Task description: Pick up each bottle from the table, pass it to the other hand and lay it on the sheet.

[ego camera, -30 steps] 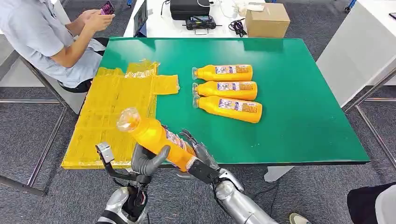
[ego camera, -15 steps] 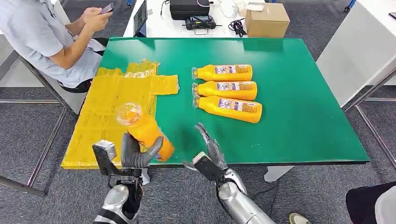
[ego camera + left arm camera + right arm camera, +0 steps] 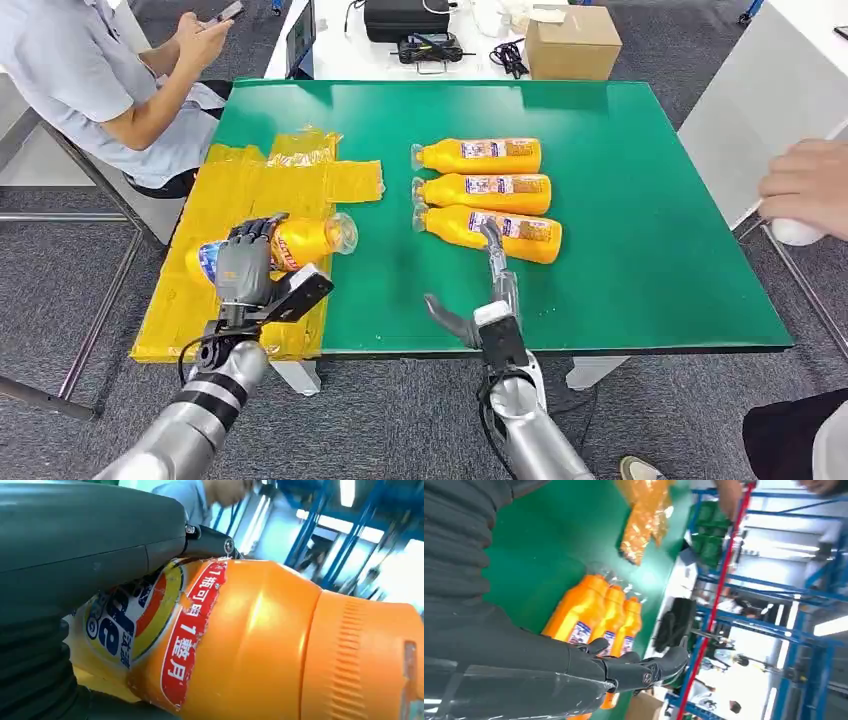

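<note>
Fingers of the left hand [image 3: 247, 268] gripped a bottle [image 3: 300, 240] over the yellow sheet [image 3: 250, 200]. Its red label [image 3: 192, 635] read clearly from the left wrist. The right hand [image 3: 490, 290] was spread, holding nothing.

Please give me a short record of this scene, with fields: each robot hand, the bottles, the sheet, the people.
left robot hand: holds one orange bottle, lying on its side over the yellow sheet
right robot hand: holds nothing, fingers apart, stretched toward the three bottles
three bottles: lying in a row on the green table
people: seated person with phone; a hand at the right edge
</note>
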